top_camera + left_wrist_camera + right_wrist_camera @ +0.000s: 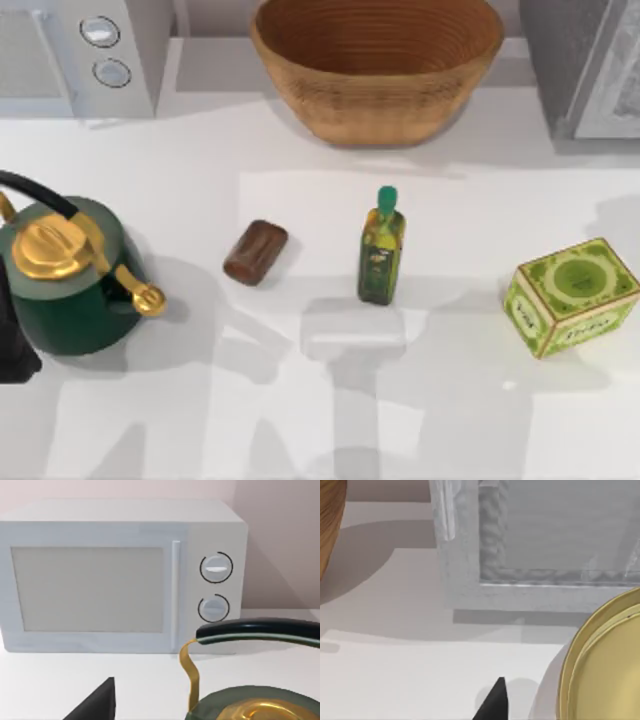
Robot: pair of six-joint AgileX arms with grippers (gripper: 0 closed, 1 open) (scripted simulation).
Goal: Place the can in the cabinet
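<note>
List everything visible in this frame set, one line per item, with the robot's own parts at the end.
can: 1, pale with gold lid, at the right edge of the right wrist view
small object: 1, dark brown, lying on its side left of table centre
bottle: 1, green cap and olive body, upright at centre, right of the small object
box: 1, green printed, at the table's right
kettle: 1, dark green with gold lid and spout, black handle, at the left edge
basket: 1, woven tan, at the back centre
microwave: 1, white with two dials, back left corner
cabinet: 1, grey, back right corner
table: 1, white
left arm: 1, black, at the left edge beside the kettle
</note>
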